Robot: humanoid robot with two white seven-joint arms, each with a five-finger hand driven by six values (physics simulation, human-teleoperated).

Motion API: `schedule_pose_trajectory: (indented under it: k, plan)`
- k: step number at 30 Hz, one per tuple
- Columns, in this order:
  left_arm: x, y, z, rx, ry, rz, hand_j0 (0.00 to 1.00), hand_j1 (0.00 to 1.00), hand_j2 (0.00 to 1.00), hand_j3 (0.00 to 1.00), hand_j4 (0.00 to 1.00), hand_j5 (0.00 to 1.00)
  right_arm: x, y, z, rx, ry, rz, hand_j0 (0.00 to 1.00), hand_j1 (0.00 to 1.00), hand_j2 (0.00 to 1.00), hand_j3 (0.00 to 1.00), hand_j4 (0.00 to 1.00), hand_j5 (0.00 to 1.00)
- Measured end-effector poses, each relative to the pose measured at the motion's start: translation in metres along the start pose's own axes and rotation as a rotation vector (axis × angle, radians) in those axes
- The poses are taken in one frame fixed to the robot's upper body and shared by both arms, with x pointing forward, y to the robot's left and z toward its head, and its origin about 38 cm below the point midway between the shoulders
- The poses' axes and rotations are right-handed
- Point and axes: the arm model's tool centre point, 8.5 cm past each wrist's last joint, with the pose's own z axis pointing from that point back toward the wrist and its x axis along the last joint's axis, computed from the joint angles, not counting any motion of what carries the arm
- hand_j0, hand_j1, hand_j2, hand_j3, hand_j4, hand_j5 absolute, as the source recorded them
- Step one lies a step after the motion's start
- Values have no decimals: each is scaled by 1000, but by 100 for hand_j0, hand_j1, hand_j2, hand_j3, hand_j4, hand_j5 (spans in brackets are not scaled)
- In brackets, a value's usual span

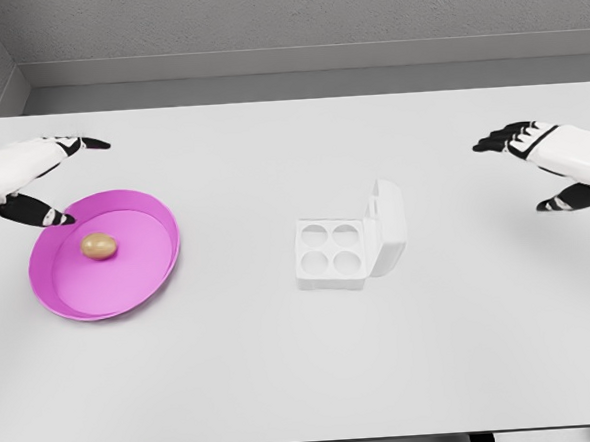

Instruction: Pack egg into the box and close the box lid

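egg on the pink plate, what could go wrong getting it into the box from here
1. The egg lies loose on the curved pink plate; a nudge from the left hand could roll it away before its open fingers close.
2. The box has four small cups, so an off-centre drop may leave the egg perched on a rim.
3. The lid stands nearly upright; the right hand pushing it might slide the light box instead.

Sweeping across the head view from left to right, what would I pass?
Left hand → pink plate holding the egg → white egg box with its lid open → right hand.
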Motion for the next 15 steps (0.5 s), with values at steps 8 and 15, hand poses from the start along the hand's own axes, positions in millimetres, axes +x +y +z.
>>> schedule_pose_trajectory:
  k: [8,15]
  plan:
    - [3,-22,-5,-97,-2,-75,90,90,90,90,90,90,-4,15,-8,74,17,4,100,100,100,100,100,100]
    - [4,-43,-11,-148,24,-129,88,88,88,88,88,88,-3,18,-13,121,10,8,100,100,100,100,100,100]
